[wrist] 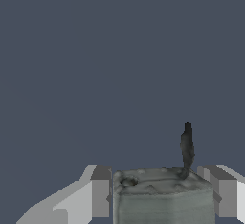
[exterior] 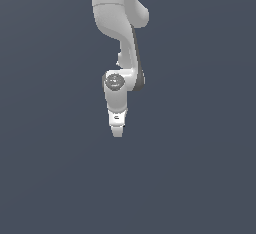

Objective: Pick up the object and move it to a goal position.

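Note:
In the wrist view my gripper (wrist: 155, 189) holds the object (wrist: 162, 200) between its two white fingers (wrist: 100, 192). Seen this close, the object is a grey-green blocky piece with a thin dark stalk (wrist: 187, 144) rising from one corner. Both fingers press against its sides. In the exterior view the white arm hangs down from the top, and the gripper (exterior: 117, 132) points downward at the picture's middle. The object cannot be made out there; it is hidden at the fingertips.
A plain dark blue-grey surface (exterior: 200, 178) fills both views. No other objects, containers or edges show.

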{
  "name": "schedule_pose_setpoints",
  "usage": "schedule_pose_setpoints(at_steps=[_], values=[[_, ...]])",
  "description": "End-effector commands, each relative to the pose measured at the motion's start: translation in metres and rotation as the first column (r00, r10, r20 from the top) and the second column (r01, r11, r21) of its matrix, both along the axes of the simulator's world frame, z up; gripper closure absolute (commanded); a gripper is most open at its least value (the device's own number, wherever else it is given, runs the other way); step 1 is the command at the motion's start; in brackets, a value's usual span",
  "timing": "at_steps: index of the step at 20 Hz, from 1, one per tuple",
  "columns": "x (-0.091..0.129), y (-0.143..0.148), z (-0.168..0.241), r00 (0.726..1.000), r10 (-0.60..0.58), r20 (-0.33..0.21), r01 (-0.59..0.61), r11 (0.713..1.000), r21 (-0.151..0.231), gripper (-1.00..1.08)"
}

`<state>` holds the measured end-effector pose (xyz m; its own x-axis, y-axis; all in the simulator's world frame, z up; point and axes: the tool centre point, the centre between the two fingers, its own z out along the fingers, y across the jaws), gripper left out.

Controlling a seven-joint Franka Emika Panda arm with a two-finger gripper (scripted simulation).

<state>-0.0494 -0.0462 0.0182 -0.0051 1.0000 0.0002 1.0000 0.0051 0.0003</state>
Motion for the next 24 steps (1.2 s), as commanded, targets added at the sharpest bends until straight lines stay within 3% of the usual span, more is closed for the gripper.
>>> schedule_pose_setpoints(at_steps=[1, 24], values=[[0.009, -0.012, 0.003, 1.0, -0.001, 0.001, 0.001, 1.0, 0.0, 1.08], [0.111, -0.149, 0.035, 1.0, -0.002, 0.0, 0.002, 1.0, 0.001, 1.08]])
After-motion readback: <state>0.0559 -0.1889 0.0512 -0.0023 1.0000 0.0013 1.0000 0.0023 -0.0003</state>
